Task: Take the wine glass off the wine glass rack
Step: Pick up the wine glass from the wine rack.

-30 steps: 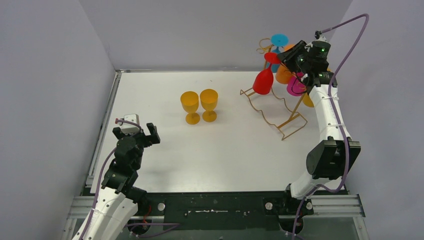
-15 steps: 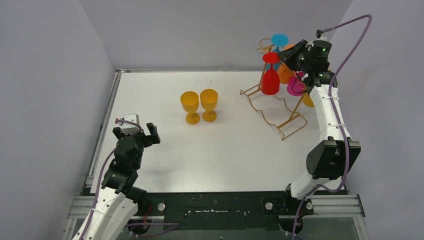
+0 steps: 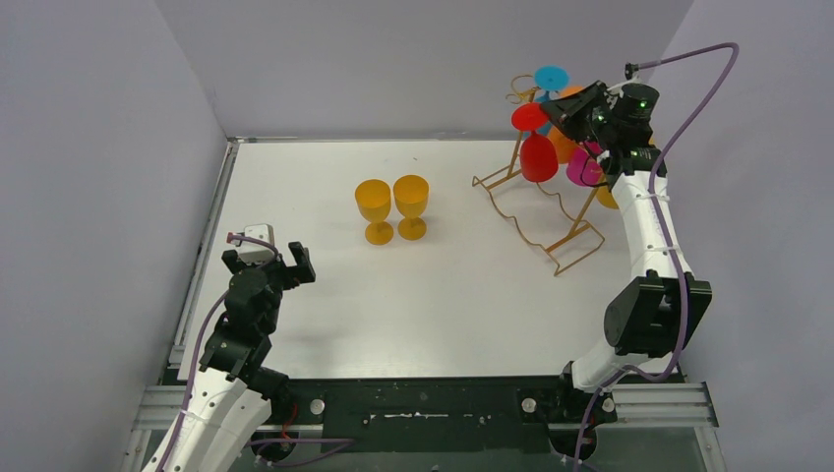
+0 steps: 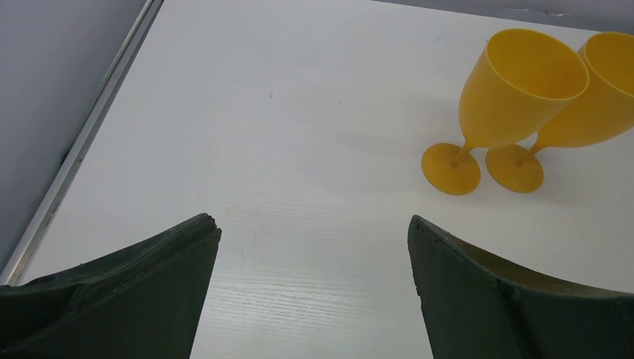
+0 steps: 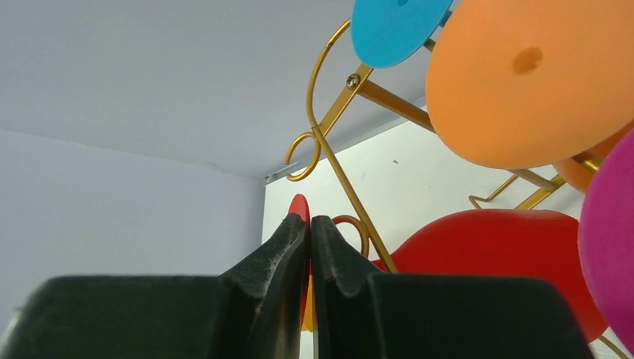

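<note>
Right end effector (image 5: 309,224) has just pinched shut on the foot of the red wine glass (image 3: 538,155), which hangs upside down on the gold rack (image 3: 536,221) at the far right and has swung straighter; sliding it free can likely begin.

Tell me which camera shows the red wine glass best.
Top external: the red wine glass hangs whole on the rack, foot up. Right wrist shows only its bowl and a sliver of foot between the right gripper's shut fingertips. Left wrist misses it.
</note>
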Tool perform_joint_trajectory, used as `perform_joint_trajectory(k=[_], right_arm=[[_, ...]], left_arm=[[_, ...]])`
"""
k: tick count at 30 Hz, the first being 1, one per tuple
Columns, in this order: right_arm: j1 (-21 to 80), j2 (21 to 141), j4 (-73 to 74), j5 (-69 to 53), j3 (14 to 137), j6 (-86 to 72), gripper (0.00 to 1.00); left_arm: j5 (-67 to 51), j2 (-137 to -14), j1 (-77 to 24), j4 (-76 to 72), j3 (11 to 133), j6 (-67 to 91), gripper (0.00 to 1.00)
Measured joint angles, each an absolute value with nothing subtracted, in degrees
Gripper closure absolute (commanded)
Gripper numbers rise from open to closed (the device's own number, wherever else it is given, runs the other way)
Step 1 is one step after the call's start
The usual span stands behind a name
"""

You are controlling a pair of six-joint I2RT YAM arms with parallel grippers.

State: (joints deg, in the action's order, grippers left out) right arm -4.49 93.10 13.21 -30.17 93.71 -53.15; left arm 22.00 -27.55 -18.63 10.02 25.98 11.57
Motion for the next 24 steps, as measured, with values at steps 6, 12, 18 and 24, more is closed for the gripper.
perform_joint_trajectory(k=[6, 12, 18, 24], right_arm=[[-4.5, 93.1, 12.4, -33.1, 93.7, -54.7, 1.0], [-4.5, 93.1, 12.0, -35.6, 93.7, -54.7, 1.0], [-4.0, 92.8, 12.1, -38.3, 93.7, -52.9, 1.0], [-2.8, 90.2, 11.2, -41.6, 92.4, -50.9, 1.0]], left_arm=[[22.0, -27.6, -18.7, 10.0, 26.0, 11.6, 0.05], [22.0, -27.6, -18.6, 10.0, 26.0, 11.6, 0.05], [21.8, -27.5, -18.6, 10.0, 26.0, 11.6, 0.05], [20.3, -27.6, -18.6, 10.1, 26.0, 11.4, 0.05]])
